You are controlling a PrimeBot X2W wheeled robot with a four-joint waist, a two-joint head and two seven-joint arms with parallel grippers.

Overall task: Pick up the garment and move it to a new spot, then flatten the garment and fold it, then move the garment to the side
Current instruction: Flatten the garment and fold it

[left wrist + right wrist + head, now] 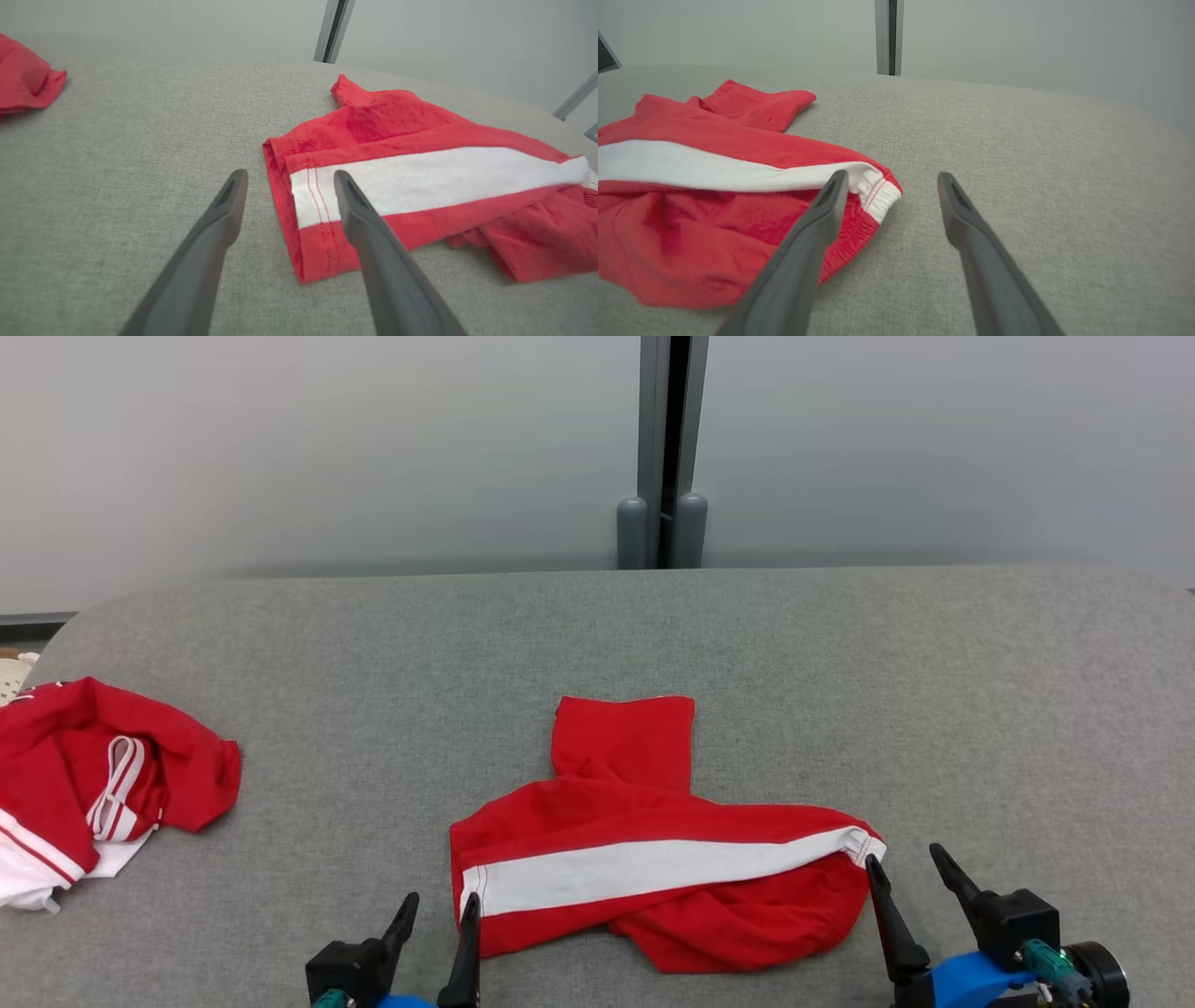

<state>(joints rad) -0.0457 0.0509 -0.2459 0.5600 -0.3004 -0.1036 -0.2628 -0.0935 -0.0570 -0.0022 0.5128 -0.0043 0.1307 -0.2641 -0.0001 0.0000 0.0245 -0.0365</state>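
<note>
Jaws spread and empty, the left gripper (pixel 441 899) sat at eight o'clock, the right gripper (pixel 902 854) at three o'clock, of the crumpled red white-striped fabric garment (pixel 653 821).

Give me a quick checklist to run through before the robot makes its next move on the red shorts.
1. Left gripper open: ok, at the hem end of the red shorts.
2. Right gripper open: ok, at the waistband end.
3. Either gripper touching cloth: cannot tell.
4. Shorts lying flat: not ok, one leg sticks out on the far side and cloth bunches along the near edge.
5. Second garment apart from the shorts: ok, it lies at the table's left edge.
6. Bare table for spreading: ok.
</note>
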